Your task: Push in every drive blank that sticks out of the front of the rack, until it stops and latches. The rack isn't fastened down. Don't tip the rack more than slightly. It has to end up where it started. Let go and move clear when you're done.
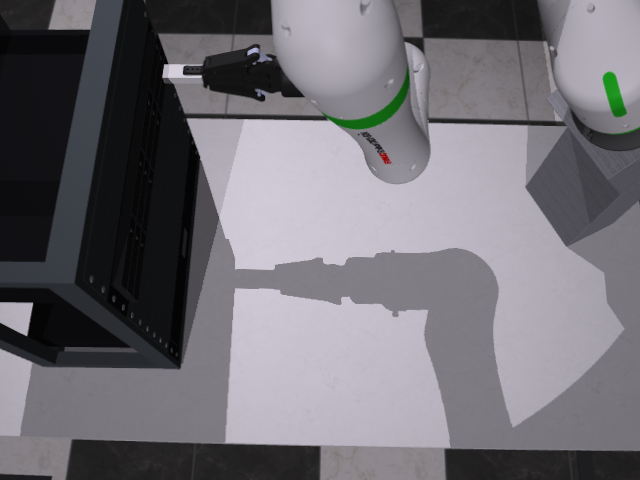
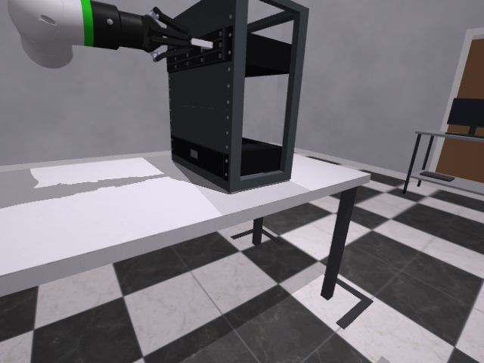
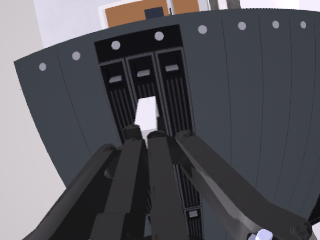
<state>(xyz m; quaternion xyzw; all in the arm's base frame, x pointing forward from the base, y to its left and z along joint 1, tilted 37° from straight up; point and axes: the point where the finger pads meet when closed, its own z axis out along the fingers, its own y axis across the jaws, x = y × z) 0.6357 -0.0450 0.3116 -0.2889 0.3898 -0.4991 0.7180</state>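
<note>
The dark open-frame rack (image 1: 103, 180) stands on the white table, its front facing my arm; it also shows in the exterior view (image 2: 234, 97). Rows of dark drive blanks (image 2: 203, 51) fill the top of its front. In the wrist view (image 3: 143, 76) they appear as narrow slotted bays. My gripper (image 1: 173, 72) is closed on a small white item, held level at the height of the upper blanks. The item's tip is at or just touching the rack's front, over the middle bay in the wrist view (image 3: 147, 115). I cannot tell which blank sticks out.
A black unit (image 2: 199, 156) fills the rack's bottom slot. My arm's grey pedestal (image 1: 578, 191) stands at the table's right. The rack sits near the table's far corner (image 2: 363, 179). A side table with a monitor (image 2: 465, 113) stands far off.
</note>
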